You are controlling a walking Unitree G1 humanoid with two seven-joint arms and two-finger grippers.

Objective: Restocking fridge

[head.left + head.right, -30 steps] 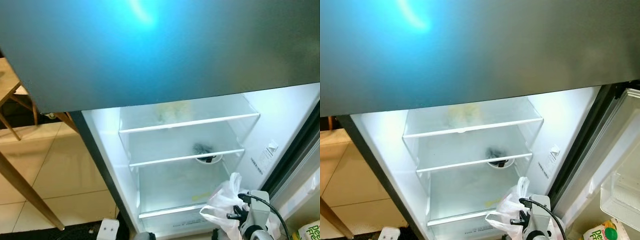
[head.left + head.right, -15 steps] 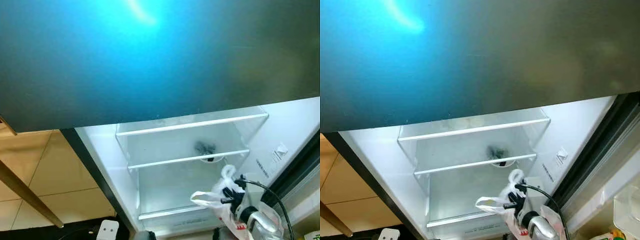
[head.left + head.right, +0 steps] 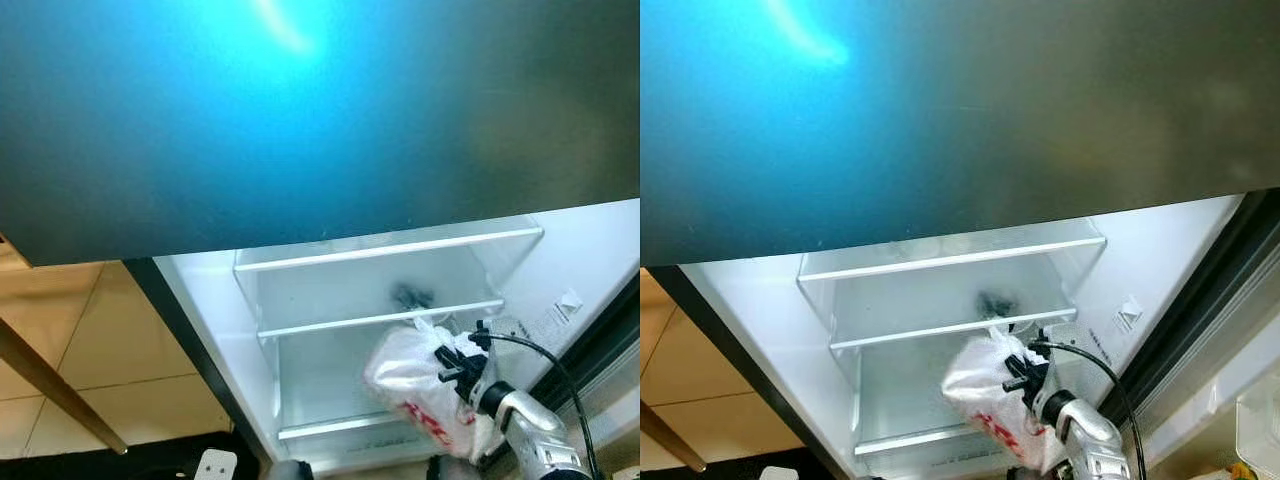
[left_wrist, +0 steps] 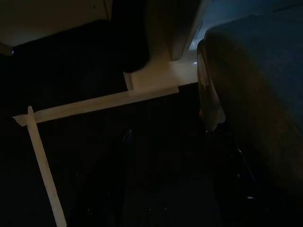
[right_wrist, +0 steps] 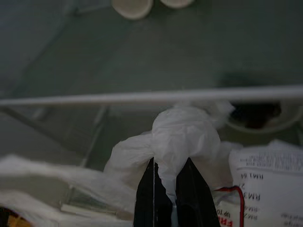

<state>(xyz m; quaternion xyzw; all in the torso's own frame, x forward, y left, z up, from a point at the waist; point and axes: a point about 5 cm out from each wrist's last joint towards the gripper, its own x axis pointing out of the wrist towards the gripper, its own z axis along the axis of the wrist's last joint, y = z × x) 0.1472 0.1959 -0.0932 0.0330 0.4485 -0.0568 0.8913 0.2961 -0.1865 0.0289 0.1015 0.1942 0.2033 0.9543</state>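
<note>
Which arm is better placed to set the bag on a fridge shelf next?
Right. Its claw is shut on the white plastic bag, held inside the open fridge just below the middle shelf. The left arm hangs low over the dark floor.

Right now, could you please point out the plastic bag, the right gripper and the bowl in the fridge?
plastic bag (image 3: 412,378): left eye view, its white side.
right gripper (image 5: 169,189): right wrist view, midway between fingertips.
bowl (image 5: 258,118): right wrist view, its dark contents.
</note>
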